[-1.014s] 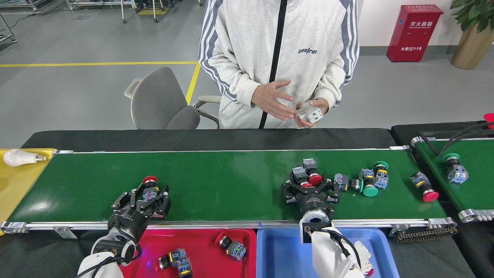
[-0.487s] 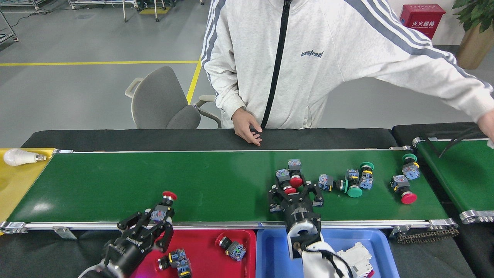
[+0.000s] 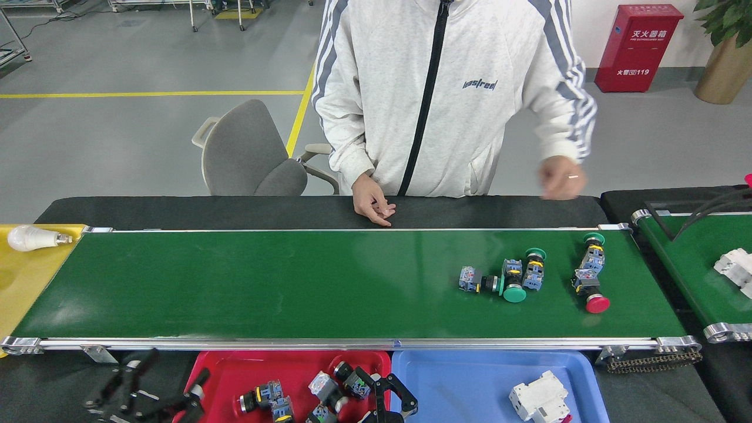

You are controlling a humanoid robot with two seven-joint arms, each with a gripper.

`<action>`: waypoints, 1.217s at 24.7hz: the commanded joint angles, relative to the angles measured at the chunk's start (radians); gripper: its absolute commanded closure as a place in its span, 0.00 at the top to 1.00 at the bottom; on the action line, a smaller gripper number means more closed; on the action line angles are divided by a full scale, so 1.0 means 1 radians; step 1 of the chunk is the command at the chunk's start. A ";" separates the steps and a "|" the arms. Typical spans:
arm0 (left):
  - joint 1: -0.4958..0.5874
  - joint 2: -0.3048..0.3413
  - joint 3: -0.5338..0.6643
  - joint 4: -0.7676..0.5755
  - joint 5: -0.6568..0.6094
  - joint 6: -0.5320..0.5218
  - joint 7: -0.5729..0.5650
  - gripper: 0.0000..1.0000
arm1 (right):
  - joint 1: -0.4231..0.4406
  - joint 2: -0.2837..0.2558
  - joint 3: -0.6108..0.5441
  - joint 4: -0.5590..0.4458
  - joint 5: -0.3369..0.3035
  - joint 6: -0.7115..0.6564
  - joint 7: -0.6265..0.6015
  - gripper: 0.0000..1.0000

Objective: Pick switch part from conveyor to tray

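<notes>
Nearest us, our left hand (image 3: 144,395) hung blurred beside the red tray (image 3: 223,367), its grip beyond telling, while our right hand (image 3: 388,396) hovered over that tray, fingers spread and released, by several switch parts (image 3: 329,390) already lying there. Further out, five switch parts (image 3: 517,276) remained on the conveyor (image 3: 235,282) toward its right end, so we judged the job partly done. Beyond stood a person (image 3: 435,94).

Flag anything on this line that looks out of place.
A white light bulb lies on its side on the yellow surface off the conveyor's left end, the only non-switch item there. The switch parts on the belt lie tipped over in a loose cluster, not upright.
</notes>
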 commanded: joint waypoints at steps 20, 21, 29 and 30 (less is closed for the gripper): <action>-0.058 0.012 0.034 0.006 0.009 0.058 0.011 1.00 | -0.021 0.021 -0.429 0.097 -0.017 0.238 -0.028 1.00; -0.056 0.012 0.033 0.006 0.009 0.056 0.011 1.00 | -0.060 0.027 -0.414 0.138 -0.020 0.237 -0.012 1.00; -0.061 0.012 -0.024 0.006 0.008 0.058 0.010 1.00 | -0.262 0.111 -0.360 0.392 -0.029 0.215 -0.002 1.00; -0.063 0.012 -0.038 0.006 0.008 0.058 0.010 1.00 | -0.280 0.120 -0.354 0.416 -0.031 0.212 0.000 1.00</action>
